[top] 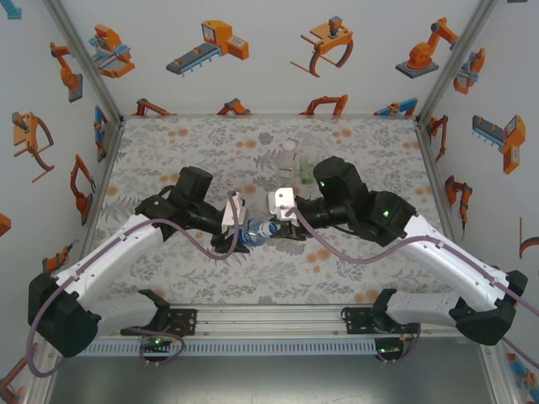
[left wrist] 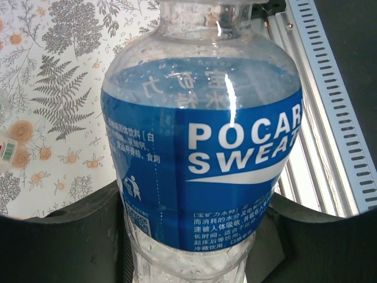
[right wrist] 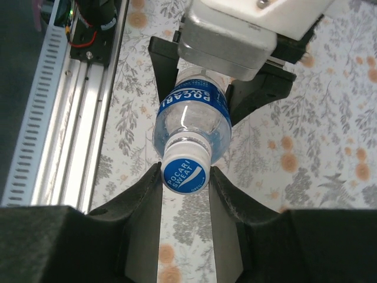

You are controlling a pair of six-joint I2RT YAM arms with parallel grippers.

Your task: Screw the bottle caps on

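Screwing the cap (right wrist: 185, 172) onto the blue-labelled bottle (right wrist: 191, 115) is the step in hand. My left pincer (left wrist: 194, 247) clamps the bottle body, with the bottle lying on its side, neck toward my right pincer (right wrist: 185, 184). The right pincer is closed on the cap, one finger touching each side. Next move, as I judge it: rotate the right wrist to tighten, in line with the neck.

Mid-surface (top: 168, 143): bottle (top: 255, 233) on its side, its body in the left tool (left wrist: 188, 242) at left, its cap (right wrist: 185, 174) at the right end between the right tool (right wrist: 185, 180) fingers. Behind: second bottle (top: 290, 159) upright, third bottle (top: 306, 172) just right of it.
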